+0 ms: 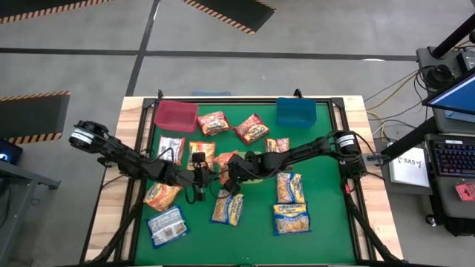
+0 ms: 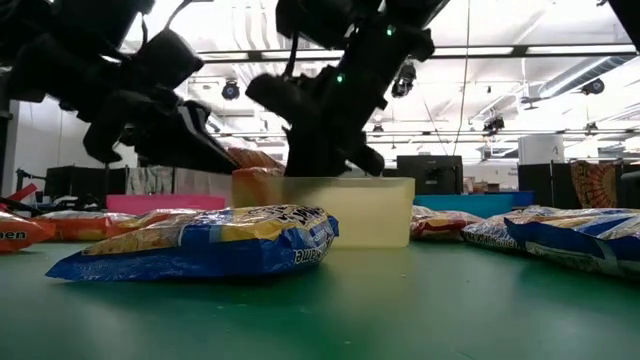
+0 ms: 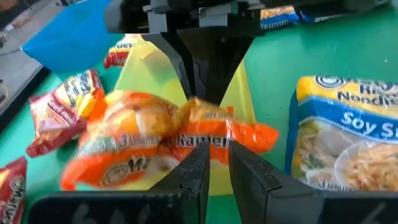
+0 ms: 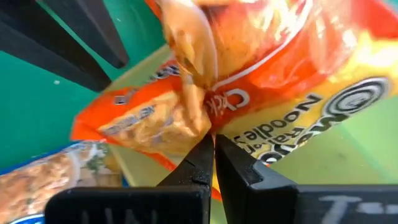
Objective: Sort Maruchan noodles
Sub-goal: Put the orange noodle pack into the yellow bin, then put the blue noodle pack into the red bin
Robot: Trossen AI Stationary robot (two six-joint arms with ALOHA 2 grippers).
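The right (image 4: 211,158) pincer pinches one orange noodle packet (image 3: 168,140) at frame centre; it looks light, crinkly, slippery, best gripped at its edge.

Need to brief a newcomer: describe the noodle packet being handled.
At the middle of the green mat, both arms meet over a pale yellow bin. The orange packet there is pinched by the right tool; unlike its neighbours, it hangs crumpled above the mat.
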